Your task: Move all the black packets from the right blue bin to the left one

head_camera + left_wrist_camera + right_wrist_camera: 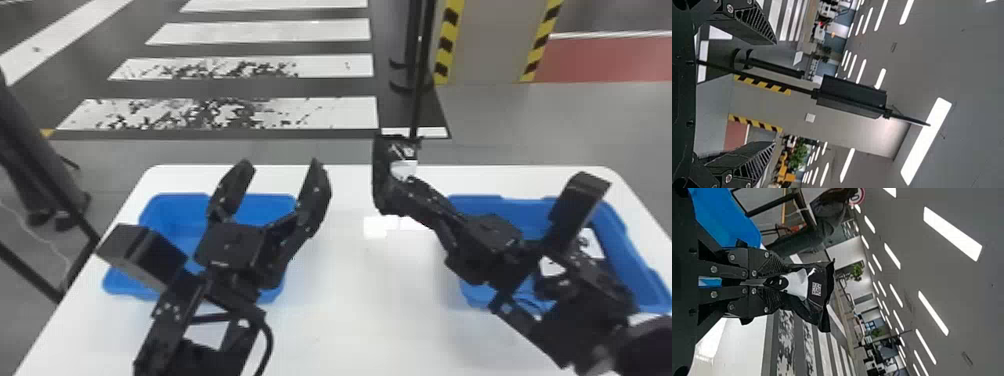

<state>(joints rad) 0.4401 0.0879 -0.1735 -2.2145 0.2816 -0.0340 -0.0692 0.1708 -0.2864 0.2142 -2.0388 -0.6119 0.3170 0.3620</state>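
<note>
In the transfer step, the right gripper (782, 283), closed on a black packet (820, 305), sits right of the left blue bin (170, 215) (left gripper (280, 164) spread wide, empty, above it); next, hand the packet to the left gripper

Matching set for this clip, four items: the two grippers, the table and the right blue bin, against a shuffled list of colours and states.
1. Left gripper
2. Table
3. Right gripper
4. Right blue bin

A. Shut on a black packet
B. Blue, with a black arm reaching over it
C. Fingers spread, nothing between them
D. White, with bins standing on it

Pairs: 1-C, 2-D, 3-A, 4-B
</note>
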